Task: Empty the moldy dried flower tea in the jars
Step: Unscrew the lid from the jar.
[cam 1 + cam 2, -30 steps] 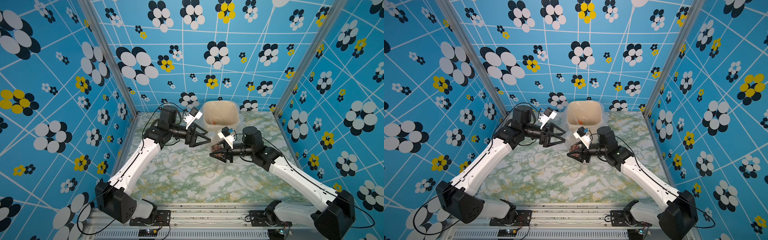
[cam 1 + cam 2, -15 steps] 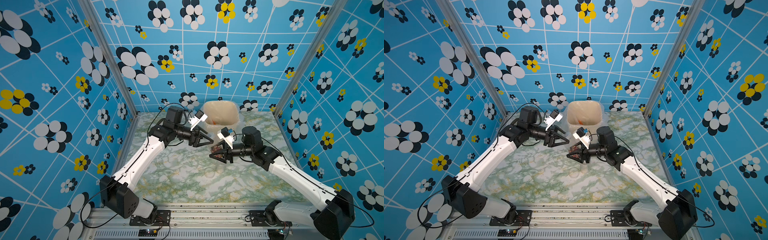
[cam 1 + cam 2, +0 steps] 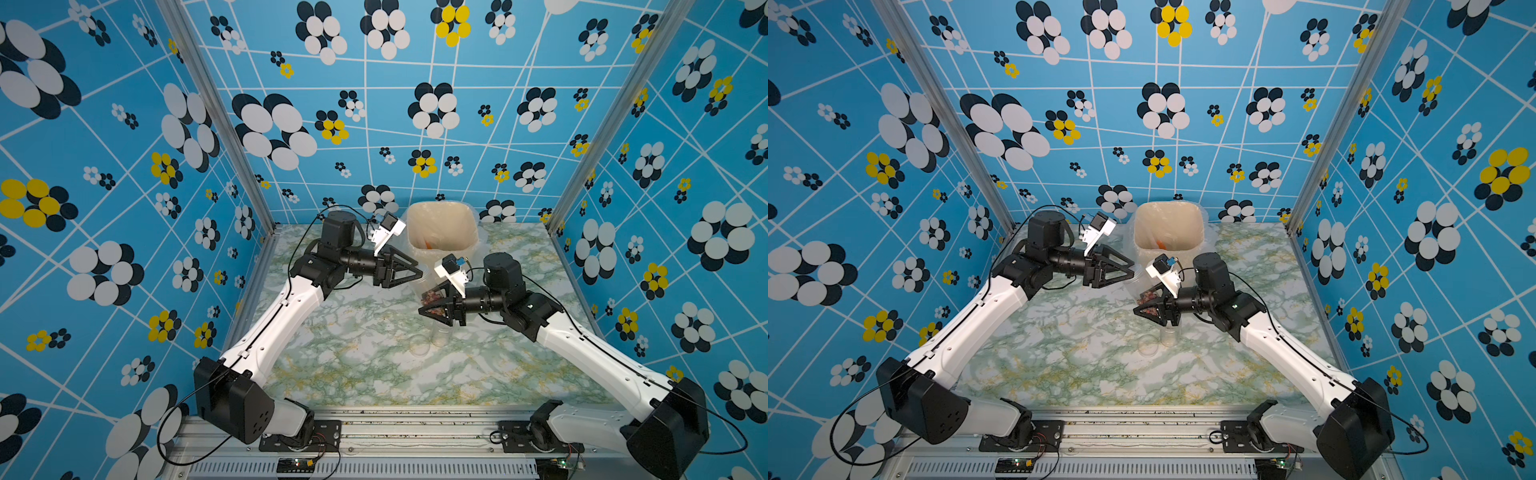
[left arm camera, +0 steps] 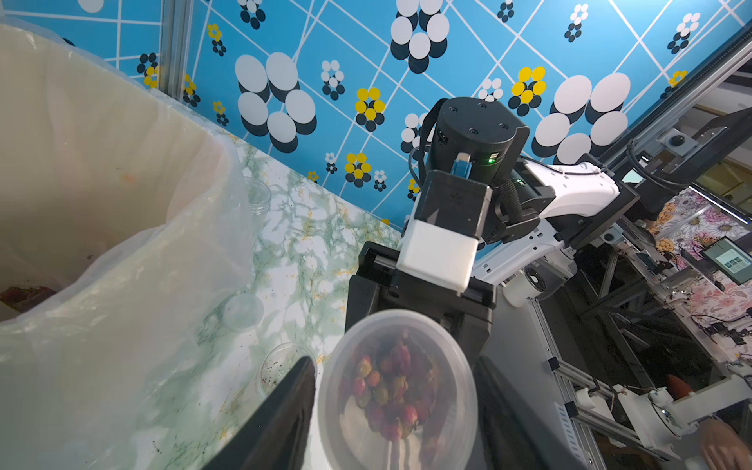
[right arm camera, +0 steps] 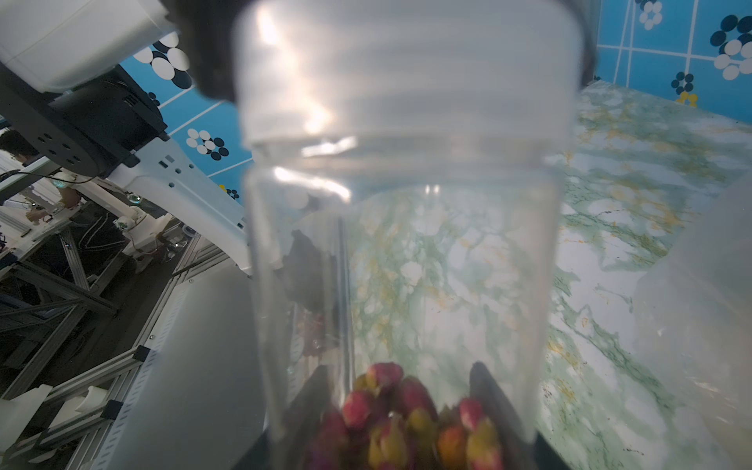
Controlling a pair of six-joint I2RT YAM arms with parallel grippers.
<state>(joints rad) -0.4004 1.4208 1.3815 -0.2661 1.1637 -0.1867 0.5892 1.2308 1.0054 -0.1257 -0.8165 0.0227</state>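
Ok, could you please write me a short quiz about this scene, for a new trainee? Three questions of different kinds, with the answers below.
1. True or false: the small clear cylindrical jar of reddish dried flower buds stands on the green-veined marble-pattern table.
2. Which one grips the jar's body? A) the left gripper B) the right gripper C) neither
3. In a few words: what do the left gripper's black fingers close on?
Key: 1. False: it is held up off the table. 2. B. 3. The jar's flat round clear lid.
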